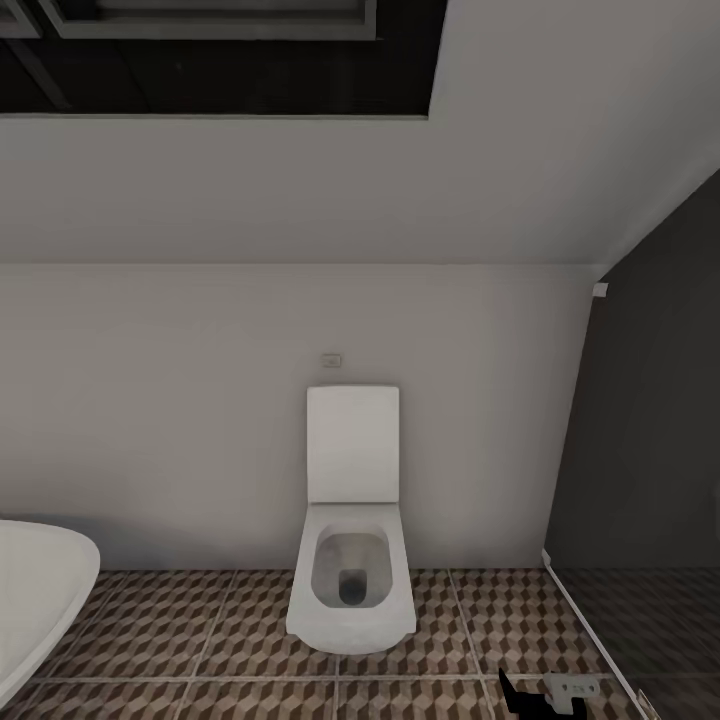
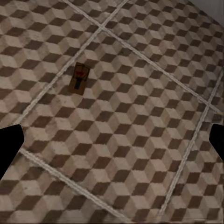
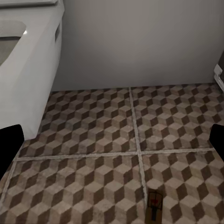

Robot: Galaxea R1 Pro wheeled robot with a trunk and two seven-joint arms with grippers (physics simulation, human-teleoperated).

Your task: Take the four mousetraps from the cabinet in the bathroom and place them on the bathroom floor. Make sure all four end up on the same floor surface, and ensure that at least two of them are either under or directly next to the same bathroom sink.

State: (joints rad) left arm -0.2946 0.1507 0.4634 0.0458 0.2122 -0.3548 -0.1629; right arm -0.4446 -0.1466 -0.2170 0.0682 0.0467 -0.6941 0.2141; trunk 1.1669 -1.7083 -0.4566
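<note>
In the left wrist view a mousetrap (image 2: 80,78), a small wooden board with a red mark, lies flat on the cube-patterned bathroom floor (image 2: 140,116). My left gripper (image 2: 112,144) hangs above the tiles, open and holding nothing, and the trap is apart from its fingers (image 2: 9,149). In the right wrist view a mousetrap (image 3: 154,205) lies on the bathroom floor (image 3: 93,140) beside a grout line. My right gripper (image 3: 112,147) is open and empty above it. I cannot tell whether both views show the same trap. The cabinet is out of view.
A white toilet (image 1: 352,560) with its lid up stands against the pale wall (image 1: 200,400), and it is also the toilet (image 3: 28,60) close to my right gripper. A white rounded sink (image 1: 35,590) is at the left. A dark glass partition (image 1: 650,420) closes the right side.
</note>
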